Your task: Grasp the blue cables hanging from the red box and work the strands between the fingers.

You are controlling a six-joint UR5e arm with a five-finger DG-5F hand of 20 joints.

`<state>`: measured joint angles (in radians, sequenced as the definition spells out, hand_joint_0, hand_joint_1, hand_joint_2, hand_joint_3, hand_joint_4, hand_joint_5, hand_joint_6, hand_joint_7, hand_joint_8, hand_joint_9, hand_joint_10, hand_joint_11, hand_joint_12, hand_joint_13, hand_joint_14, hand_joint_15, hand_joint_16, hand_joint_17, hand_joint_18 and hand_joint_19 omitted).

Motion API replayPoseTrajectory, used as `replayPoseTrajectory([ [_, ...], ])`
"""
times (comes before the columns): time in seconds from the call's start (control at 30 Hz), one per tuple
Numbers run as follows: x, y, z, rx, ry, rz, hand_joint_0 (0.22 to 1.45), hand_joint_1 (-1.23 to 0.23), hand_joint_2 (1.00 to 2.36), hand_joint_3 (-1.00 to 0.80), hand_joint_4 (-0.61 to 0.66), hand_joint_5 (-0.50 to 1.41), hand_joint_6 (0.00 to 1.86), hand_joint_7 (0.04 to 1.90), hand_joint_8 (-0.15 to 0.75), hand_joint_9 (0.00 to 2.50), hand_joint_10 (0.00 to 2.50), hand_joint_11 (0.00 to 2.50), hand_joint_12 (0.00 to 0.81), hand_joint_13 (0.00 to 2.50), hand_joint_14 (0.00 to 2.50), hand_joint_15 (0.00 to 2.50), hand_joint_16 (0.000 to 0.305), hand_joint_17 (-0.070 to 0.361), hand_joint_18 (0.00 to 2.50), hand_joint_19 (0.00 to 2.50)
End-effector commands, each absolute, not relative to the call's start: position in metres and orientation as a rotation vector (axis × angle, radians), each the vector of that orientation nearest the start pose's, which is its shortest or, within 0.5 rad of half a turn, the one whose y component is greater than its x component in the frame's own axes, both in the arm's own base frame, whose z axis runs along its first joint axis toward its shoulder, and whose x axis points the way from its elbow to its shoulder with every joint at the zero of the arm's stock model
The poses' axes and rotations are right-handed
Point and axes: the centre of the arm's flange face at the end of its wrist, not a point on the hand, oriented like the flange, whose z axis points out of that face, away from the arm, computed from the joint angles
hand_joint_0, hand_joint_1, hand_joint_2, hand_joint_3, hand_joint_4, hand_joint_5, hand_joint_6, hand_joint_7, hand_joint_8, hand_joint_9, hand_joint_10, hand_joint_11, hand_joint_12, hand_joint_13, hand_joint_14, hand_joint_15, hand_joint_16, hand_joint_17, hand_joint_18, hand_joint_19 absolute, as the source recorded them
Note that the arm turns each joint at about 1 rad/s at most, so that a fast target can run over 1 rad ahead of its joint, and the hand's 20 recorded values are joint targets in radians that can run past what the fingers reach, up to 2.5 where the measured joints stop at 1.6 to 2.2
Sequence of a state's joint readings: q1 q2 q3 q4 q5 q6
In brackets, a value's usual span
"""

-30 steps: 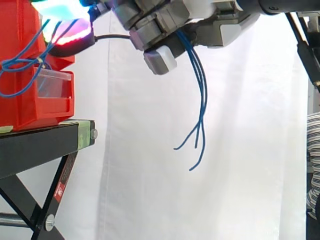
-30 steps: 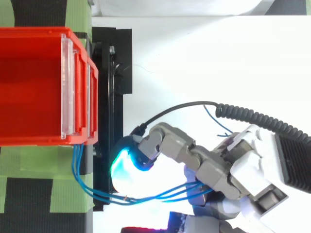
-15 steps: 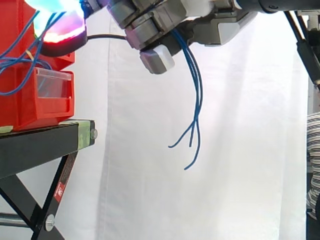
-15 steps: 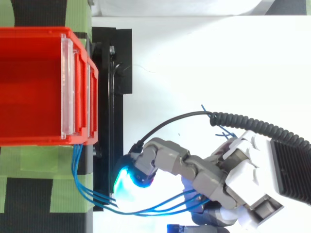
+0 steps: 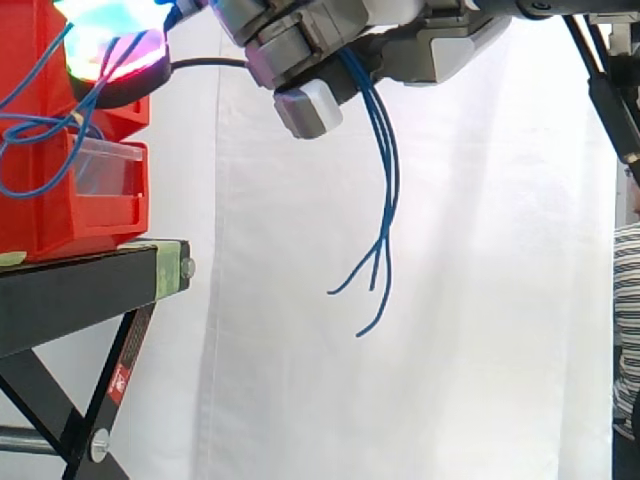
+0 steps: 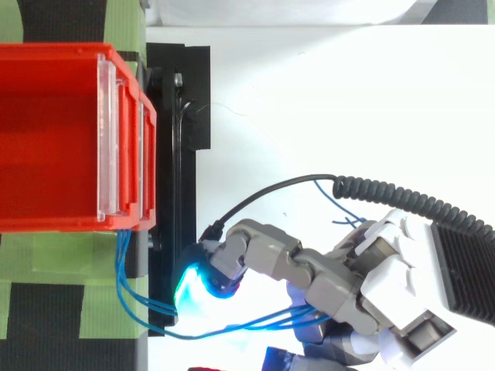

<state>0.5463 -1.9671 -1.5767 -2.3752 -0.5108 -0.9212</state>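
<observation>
Thin blue cables (image 6: 263, 323) leave the front of the red box (image 6: 46, 139), sag past the stand's edge and run into my hand (image 6: 340, 282). In the side view the hand (image 5: 320, 35) is high up, just right of the red box (image 5: 60, 210). Its fingers are curled round the strands. The cables' loose ends (image 5: 389, 180) hang down below it and fan apart at the tips. One fingertip (image 5: 110, 40) glows cyan and red against the box front; from above this fingertip (image 6: 197, 286) sits over the stand's edge.
The box rests on a black stand (image 5: 90, 290) with green tape. A white curtain hangs behind. A person's striped sleeve (image 5: 628, 320) shows at the right edge, and a black frame bar (image 5: 600, 90) slants down there.
The hand has shifted a little left, toward the box, keeping the strands. The hanging ends have swung left with it.
</observation>
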Motion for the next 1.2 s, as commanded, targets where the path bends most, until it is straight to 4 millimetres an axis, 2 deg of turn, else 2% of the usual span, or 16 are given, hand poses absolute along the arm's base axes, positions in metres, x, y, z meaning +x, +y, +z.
replayPoseTrajectory([
  [0.0,0.6326,0.1268,0.3261,0.966,1.015,0.361,1.19,-0.59,1.02,-0.12,0.25,0.35,0.01,1.44,0.384,0.99,2.50,2.50,0.419,1.08,2.50,1.64,0.046,0.104,1.46,1.18],
  [0.2,0.6333,0.1272,0.3271,0.968,1.006,0.366,1.29,-0.61,1.02,-0.07,0.17,0.51,0.01,1.43,0.384,0.99,2.50,2.50,0.419,1.08,2.50,1.64,0.046,0.104,1.46,1.18],
  [0.33,0.6336,0.1273,0.3263,0.969,1.005,0.367,1.30,-0.63,1.03,-0.01,0.14,0.59,0.01,1.45,0.384,0.99,2.50,2.50,0.419,1.08,2.50,1.64,0.046,0.104,1.46,1.18],
  [0.47,0.6336,0.1271,0.3264,0.974,1.000,0.367,1.11,-0.69,1.01,0.22,0.19,0.62,0.02,1.30,0.384,0.99,2.50,2.50,0.419,1.08,2.50,1.64,0.046,0.104,1.46,1.18],
  [0.53,0.6340,0.1279,0.3273,0.985,0.985,0.372,0.97,-0.65,1.18,0.16,0.24,0.62,0.02,1.19,0.384,0.99,2.50,2.50,0.419,1.08,2.50,1.64,0.046,0.104,1.46,1.18],
  [0.57,0.6342,0.1268,0.3286,0.988,0.979,0.374,0.85,-0.60,1.41,0.03,0.28,0.61,0.02,1.10,0.384,0.99,2.50,2.50,0.419,1.08,2.50,1.64,0.046,0.104,1.46,1.18],
  [0.6,0.6349,0.1280,0.3290,0.995,0.969,0.378,0.82,-0.58,1.47,0.00,0.31,0.61,0.02,1.06,0.384,0.99,2.50,2.50,0.419,1.08,2.50,1.64,0.046,0.104,1.46,1.18],
  [0.67,0.6351,0.1278,0.3306,1.002,0.957,0.382,0.81,-0.57,1.51,-0.01,0.32,0.61,0.02,1.00,0.384,0.99,2.50,2.50,0.419,1.08,2.50,1.64,0.046,0.104,1.46,1.18],
  [0.73,0.6353,0.1278,0.3295,1.004,0.954,0.383,1.00,-0.65,1.23,0.19,0.31,0.59,0.02,0.95,0.384,0.99,2.50,2.50,0.419,1.08,2.50,1.64,0.046,0.104,1.46,1.18],
  [0.77,0.6353,0.1289,0.3312,1.005,0.951,0.388,1.16,-0.69,1.00,0.32,0.30,0.58,0.02,0.94,0.384,0.99,2.50,2.50,0.419,1.08,2.50,1.64,0.046,0.104,1.46,1.18],
  [0.8,0.6350,0.1287,0.3305,1.004,0.952,0.387,1.23,-0.69,1.01,0.29,0.29,0.59,0.02,0.94,0.384,0.99,2.50,2.50,0.419,1.08,2.50,1.64,0.046,0.104,1.46,1.18],
  [0.9,0.6352,0.1299,0.3313,1.004,0.950,0.390,1.30,-0.68,1.02,0.26,0.27,0.61,0.02,0.93,0.384,0.99,2.50,2.50,0.419,1.08,2.50,1.64,0.046,0.104,1.46,1.18],
  [1.07,0.6354,0.1301,0.3304,1.007,0.949,0.394,1.33,-0.68,1.02,0.23,0.26,0.62,0.02,0.95,0.384,0.99,2.50,2.50,0.419,1.08,2.50,1.64,0.046,0.104,1.46,1.18],
  [1.13,0.6346,0.1307,0.3305,1.009,0.949,0.398,1.22,-0.70,1.01,0.23,0.26,0.58,0.02,1.00,0.384,0.99,2.50,2.50,0.419,1.08,2.50,1.64,0.046,0.104,1.46,1.18],
  [1.17,0.6348,0.1297,0.3305,1.011,0.946,0.399,1.13,-0.71,1.01,0.23,0.26,0.52,0.02,1.05,0.384,0.99,2.50,2.50,0.419,1.08,2.50,1.64,0.046,0.104,1.46,1.18],
])
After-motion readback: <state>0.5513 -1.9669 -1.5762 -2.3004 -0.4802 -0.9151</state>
